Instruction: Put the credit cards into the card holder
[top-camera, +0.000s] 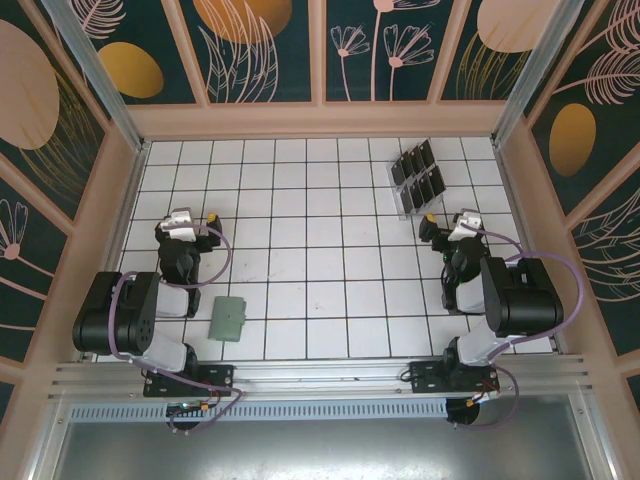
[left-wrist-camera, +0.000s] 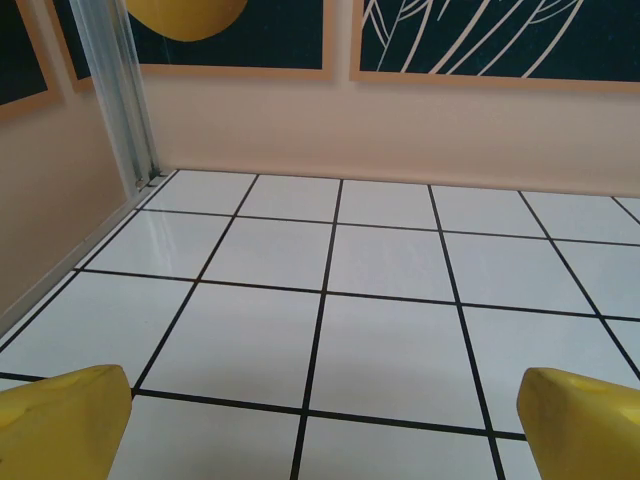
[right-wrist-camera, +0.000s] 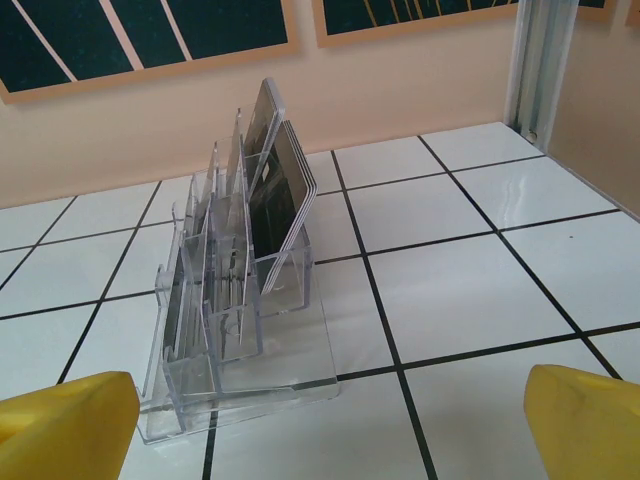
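Finds the credit cards (top-camera: 417, 172) standing on edge in the slots of a clear plastic rack (top-camera: 404, 207) at the far right of the tiled table (top-camera: 300, 250), tilted back a little, probably so that the top edges stick up free for a pinch. Seen from the right wrist: dark cards packed in the rearmost slots, with more apparently lower down in the front ones, though too blurred through the plastic to count. Shows the right gripper (right-wrist-camera: 328, 385) spread wide and empty, aimed straight at the rack from close in front, which reads as a ready stance for taking a first card. Places the card holder (top-camera: 228, 317) flat near the front left, closed as far as can be judged, well apart from the rack and just beside the left arm, seemingly within that arm's reach for opening or steadying. Holds the left gripper (left-wrist-camera: 325, 380) equally wide over bare tiles, gripping nothing, pointed toward the far-left corner rather than at the holder. Puts no card in the holder yet; looks like a task not begun.
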